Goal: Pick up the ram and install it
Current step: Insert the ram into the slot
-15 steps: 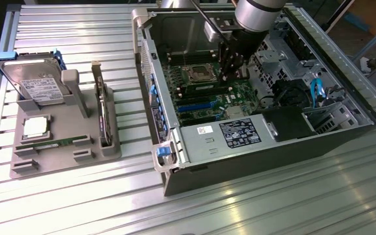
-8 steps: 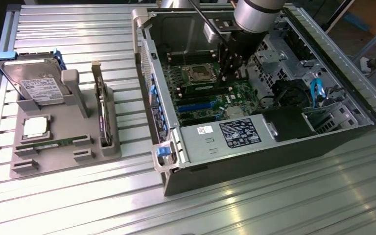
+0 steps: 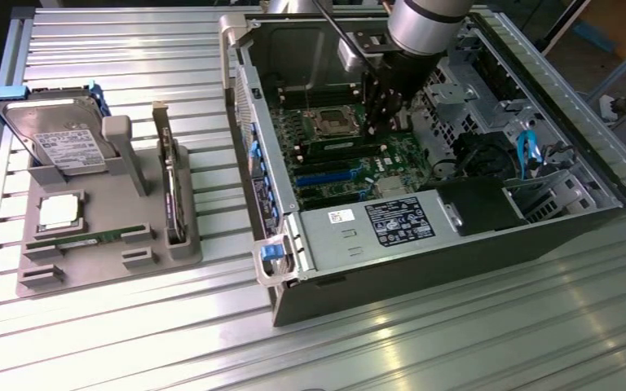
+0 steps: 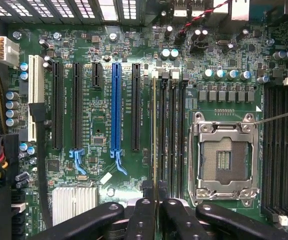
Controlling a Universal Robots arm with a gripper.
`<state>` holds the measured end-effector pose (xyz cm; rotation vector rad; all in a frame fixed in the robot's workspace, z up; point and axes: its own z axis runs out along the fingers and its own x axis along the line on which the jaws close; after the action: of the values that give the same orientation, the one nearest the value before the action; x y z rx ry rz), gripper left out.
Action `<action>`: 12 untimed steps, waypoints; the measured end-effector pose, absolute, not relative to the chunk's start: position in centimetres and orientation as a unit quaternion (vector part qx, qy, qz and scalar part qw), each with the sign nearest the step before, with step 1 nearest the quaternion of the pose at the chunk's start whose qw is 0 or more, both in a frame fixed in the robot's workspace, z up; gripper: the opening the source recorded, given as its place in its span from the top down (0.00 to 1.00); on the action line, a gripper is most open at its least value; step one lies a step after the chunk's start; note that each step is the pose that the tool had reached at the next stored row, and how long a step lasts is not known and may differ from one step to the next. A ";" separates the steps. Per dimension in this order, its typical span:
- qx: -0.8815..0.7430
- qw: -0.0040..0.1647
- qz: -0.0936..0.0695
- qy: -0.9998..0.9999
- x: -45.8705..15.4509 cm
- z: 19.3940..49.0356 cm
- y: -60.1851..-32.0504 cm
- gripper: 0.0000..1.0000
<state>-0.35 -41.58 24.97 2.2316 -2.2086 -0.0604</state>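
My gripper [image 4: 156,216] is clamped on the ram [image 4: 154,140], held on edge along the memory slots [image 4: 171,135] just beside the empty socket [image 4: 225,159]. I cannot tell whether it is seated. The case [image 3: 245,98] stands at the exterior view's right, with the tray [image 3: 95,277] well apart on the left.

1. Robotics lab, set up as a PC-assembly test cell.
2. The worktop [image 3: 400,342] is ribbed aluminium profile, not office furniture.
3. A robot arm [image 3: 427,24] reaches into an open PC case [image 3: 422,269] lying on its side. The end effector [image 4: 155,200] pinches the ram [image 4: 154,130] at the motherboard [image 4: 104,125] slots.
4. A grey fixture tray [image 3: 85,261] by the worktop's edge, on the exterior view's left, holds a hard drive [image 3: 63,147] and a processor [image 3: 59,212] in moulded nests.
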 end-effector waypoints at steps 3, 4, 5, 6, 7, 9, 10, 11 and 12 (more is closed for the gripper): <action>0.711 0.001 -0.019 -0.703 -0.4 24.6 -41.6 0.88; 0.711 0.001 -0.019 -0.703 -0.4 24.5 -41.6 0.88; 0.711 0.001 -0.019 -0.703 -0.4 24.4 -41.6 0.88; 0.711 0.001 -0.019 -0.703 -0.4 24.4 -41.6 0.88; 0.711 0.001 -0.019 -0.703 -0.4 24.4 -41.6 0.88; 0.711 0.001 -0.019 -0.703 -0.4 24.4 -41.6 0.88; 0.711 0.001 -0.019 -0.703 -0.4 24.4 -41.6 0.88; 0.711 0.001 -0.019 -0.703 -0.4 24.4 -41.6 0.88; 0.711 0.001 -0.019 -0.703 -0.4 24.4 -41.6 0.88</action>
<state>-0.41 -41.57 24.38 2.2315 -2.2086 -0.0603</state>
